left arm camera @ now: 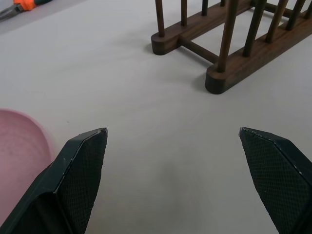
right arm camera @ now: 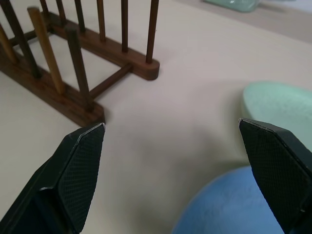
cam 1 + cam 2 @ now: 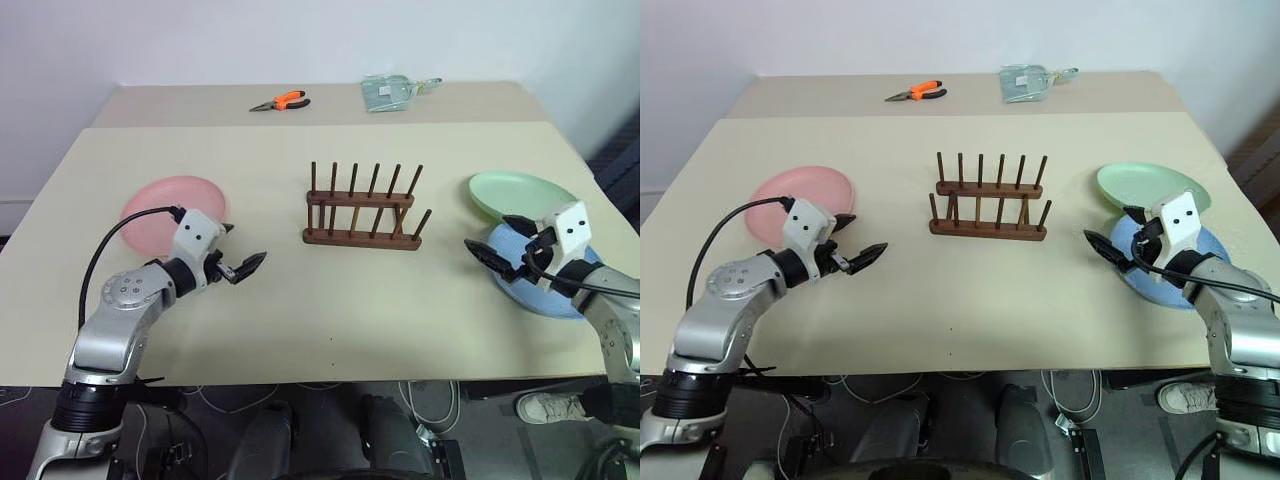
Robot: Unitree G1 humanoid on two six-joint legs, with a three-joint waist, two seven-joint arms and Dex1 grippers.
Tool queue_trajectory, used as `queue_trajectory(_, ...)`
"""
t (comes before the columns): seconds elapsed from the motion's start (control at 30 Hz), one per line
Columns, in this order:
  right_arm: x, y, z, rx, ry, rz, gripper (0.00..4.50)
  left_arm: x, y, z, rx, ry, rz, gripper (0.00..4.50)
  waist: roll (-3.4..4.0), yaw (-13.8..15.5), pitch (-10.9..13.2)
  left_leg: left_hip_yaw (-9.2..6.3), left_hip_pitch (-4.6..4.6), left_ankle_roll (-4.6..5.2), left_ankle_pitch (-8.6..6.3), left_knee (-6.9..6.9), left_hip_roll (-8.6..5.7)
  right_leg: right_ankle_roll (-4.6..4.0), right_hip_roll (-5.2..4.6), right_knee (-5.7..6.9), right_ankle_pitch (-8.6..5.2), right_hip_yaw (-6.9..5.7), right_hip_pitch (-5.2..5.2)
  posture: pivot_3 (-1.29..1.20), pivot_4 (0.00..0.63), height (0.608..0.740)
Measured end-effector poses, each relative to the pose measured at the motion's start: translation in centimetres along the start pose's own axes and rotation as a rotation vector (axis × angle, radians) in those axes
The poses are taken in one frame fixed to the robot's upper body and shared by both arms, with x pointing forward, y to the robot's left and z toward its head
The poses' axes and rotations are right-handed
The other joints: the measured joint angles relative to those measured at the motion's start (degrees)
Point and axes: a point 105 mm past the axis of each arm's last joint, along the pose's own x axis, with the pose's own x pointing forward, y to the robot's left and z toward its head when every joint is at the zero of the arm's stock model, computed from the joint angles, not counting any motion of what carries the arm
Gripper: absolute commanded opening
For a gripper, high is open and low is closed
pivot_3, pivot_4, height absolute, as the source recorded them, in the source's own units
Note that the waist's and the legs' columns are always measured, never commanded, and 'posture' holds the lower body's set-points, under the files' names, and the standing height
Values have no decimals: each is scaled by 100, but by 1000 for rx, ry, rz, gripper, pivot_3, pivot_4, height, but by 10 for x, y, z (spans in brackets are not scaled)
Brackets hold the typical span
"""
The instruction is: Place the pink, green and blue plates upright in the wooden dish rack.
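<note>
Plates all flat on table (image 3: 300,310), none in rack. Left gripper (image 3: 240,266) at lower left of head view, fingers spread wide, holding nothing, hovering above bare tabletop. Just behind it, toward left edge of frame: pink plate (image 3: 172,212), lying flat; pink rim also at left edge of left wrist view, beside one fingertip. Right gripper (image 3: 497,256) at right of frame, fingers likewise spread and empty, poised over near edge of blue plate (image 3: 545,290). Green plate (image 3: 520,194) just above blue one in frame, rims overlapping or touching, can't tell which. Wooden rack (image 3: 362,212) at centre of frame, between both grippers and well apart from each, two rows of upright pegs with every slot free. Further out, along top of frame on a second table section: orange-handled pliers (image 3: 282,101) at upper centre-left, translucent green dustpan (image 3: 392,92) at upper centre-right. Cables and a white shoe (image 3: 548,407) below table edge at lower right.
</note>
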Motion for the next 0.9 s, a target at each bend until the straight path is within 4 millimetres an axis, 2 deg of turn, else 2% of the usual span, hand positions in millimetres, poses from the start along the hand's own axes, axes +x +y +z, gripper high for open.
queue_trajectory(0.23, 11, -2, 8, -54, 6, 8, 4500, 2, -4, -4, -22, -3, 22, 4430, 0, -4, 0, 0, 0, 0, 0, -1, 1, 1, 0, 2, 0, -1, -1, 0, 150, 740)
queue_trajectory(0.37, 17, 10, -2, -64, 48, 54, 4500, 2, -5, -5, -19, 1, 4, 4430, -1, 18, 0, -1, -3, 0, 0, 2, -2, 1, -1, 0, 0, -2, -1, 0, 150, 740)
queue_trajectory(0.43, 17, 17, -4, -68, 47, 59, 4500, 7, -12, -5, 0, 16, -61, 4430, -1, 24, 0, -2, -3, 0, 0, 2, -2, 1, -1, 1, 0, -2, -2, 0, 150, 740)
queue_trajectory(0.57, 11, 39, -4, -83, 38, 62, 4500, 28, -28, -10, 53, 64, -243, 4430, 0, 40, -1, -2, -3, 0, 0, 2, -3, 0, -2, 3, -1, -4, -1, 0, 150, 740)
queue_trajectory(0.63, 7, 49, -6, -78, 33, 62, 4500, 40, -28, -11, 64, 78, -286, 4430, 0, 41, -1, -3, -3, 0, 0, 2, -3, 1, -1, 5, 0, -4, -2, 0, 150, 740)
queue_trajectory(0.77, 1, 73, -12, -34, 22, 46, 4500, 71, -22, -1, 91, 62, -355, 4430, -1, 102, -2, -1, -2, 0, 0, 5, -4, 4, -1, 5, 1, -4, -2, 0, 150, 740)
queue_trajectory(0.9, -1, 84, -4, -17, -18, 9, 4500, 107, -26, 6, 110, 86, -442, 4430, -10, 144, -3, -2, -8, 1, 0, 13, -7, 6, -1, 2, 2, -6, 0, 0, 150, 740)
